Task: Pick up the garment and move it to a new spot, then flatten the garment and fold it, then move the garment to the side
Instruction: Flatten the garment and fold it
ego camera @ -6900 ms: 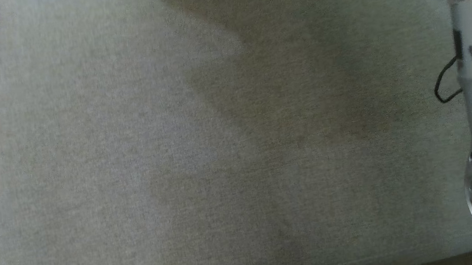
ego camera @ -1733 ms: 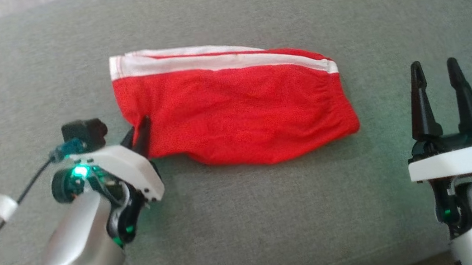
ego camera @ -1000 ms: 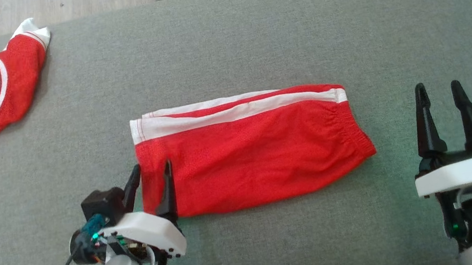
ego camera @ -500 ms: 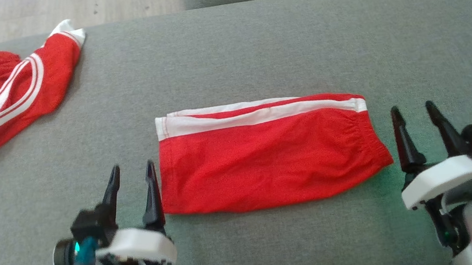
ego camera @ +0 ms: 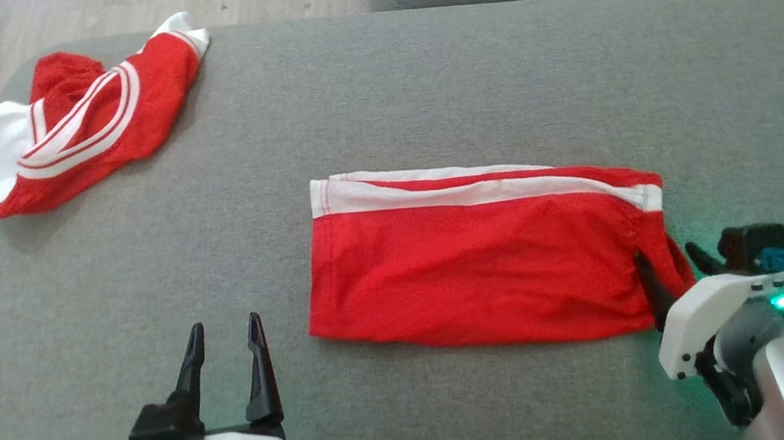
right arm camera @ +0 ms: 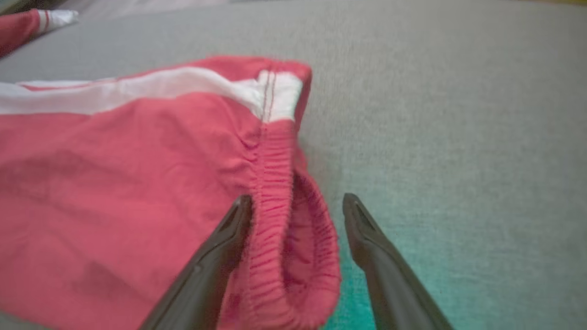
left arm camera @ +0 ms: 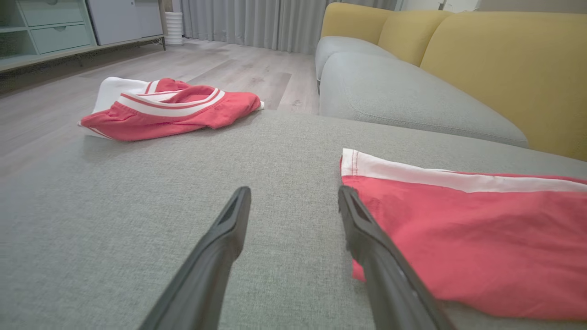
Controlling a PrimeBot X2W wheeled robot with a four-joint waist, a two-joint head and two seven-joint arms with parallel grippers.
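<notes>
Folded red shorts [ego camera: 481, 261] lie flat at the middle of the grey cushion [ego camera: 419, 80]. My right pincer [ego camera: 671, 268], released, straddles their elastic waistband [right arm camera: 275, 183] at the right end. My left pincer [ego camera: 224, 337], also released, sits near their lower left corner, apart. A second red garment [ego camera: 84, 124] lies crumpled far left.

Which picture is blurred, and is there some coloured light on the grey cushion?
Right wrist view: blurred throughout, teal glow on the cushion beside the red shorts. Head view: fairly sharp, faint green glow by the right pincer. Left wrist view: sharp.
</notes>
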